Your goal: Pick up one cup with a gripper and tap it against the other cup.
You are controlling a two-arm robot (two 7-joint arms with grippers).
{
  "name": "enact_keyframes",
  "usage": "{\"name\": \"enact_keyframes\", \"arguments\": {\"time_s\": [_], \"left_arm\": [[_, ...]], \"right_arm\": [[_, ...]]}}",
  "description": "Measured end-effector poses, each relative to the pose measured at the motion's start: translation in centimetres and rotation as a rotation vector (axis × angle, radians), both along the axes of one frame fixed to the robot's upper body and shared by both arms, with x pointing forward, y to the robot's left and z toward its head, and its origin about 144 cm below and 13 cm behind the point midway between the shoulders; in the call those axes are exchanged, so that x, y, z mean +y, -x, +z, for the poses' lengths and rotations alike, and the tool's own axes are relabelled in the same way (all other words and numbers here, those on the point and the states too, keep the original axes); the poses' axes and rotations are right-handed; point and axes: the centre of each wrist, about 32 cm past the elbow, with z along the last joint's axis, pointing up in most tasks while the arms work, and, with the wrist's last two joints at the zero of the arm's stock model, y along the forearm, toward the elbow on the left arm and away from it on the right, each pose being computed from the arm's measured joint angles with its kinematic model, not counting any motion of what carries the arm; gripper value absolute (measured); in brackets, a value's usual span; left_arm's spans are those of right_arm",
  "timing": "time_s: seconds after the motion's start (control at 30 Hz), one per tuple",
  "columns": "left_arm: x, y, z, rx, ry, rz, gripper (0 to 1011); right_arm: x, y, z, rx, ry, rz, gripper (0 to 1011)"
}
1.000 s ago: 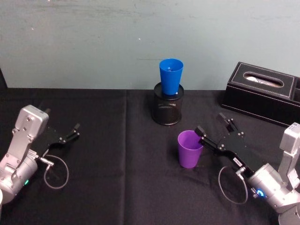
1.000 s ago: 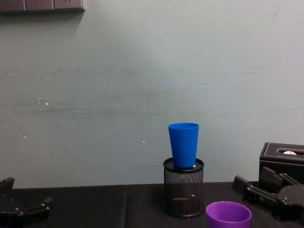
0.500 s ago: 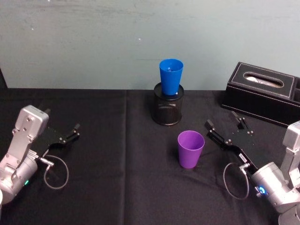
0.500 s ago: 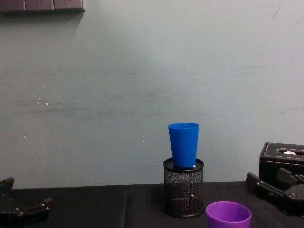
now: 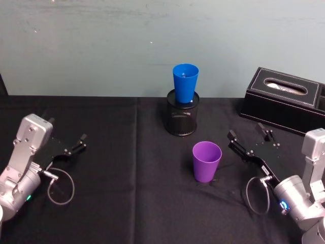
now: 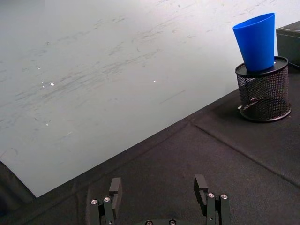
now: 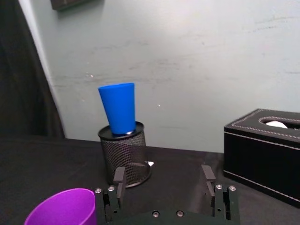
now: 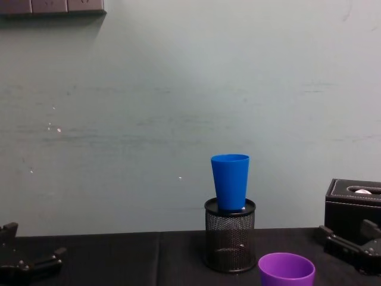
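The purple cup (image 5: 206,161) stands upright near the middle of the tabletop (image 5: 127,203), ungripped. The blue cup (image 5: 185,83) sits on top of a mesh holder (image 5: 182,119) toward the far edge, propped high and upright.

The main risk, as I judge it, is that perch: a tap landing too hard or too high could tip the blue cup off, or push the light holder over. The purple cup is light and tapered, so a grip closing off-centre or near the rim may knock it over or let it slip. A black box (image 5: 284,100) at the far right corner crowds a wide swing.

The right gripper (image 5: 249,138) sits low just right of the purple cup, apart from it, jaws spread and pointing toward the far edge. The left gripper (image 5: 80,142) rests near the left edge, jaws apart, idle.
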Motion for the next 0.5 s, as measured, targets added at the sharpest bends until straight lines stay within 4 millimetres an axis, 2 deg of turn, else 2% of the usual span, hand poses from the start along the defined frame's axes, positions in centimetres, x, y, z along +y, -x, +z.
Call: {"name": "enact_keyframes", "arguments": {"time_s": [0.5], "left_arm": [[0.00,0.00,0.00,0.000,0.000,0.000,1011]], "right_arm": [[0.74,0.00,0.13,0.094,0.030,-0.088,1003]]}}
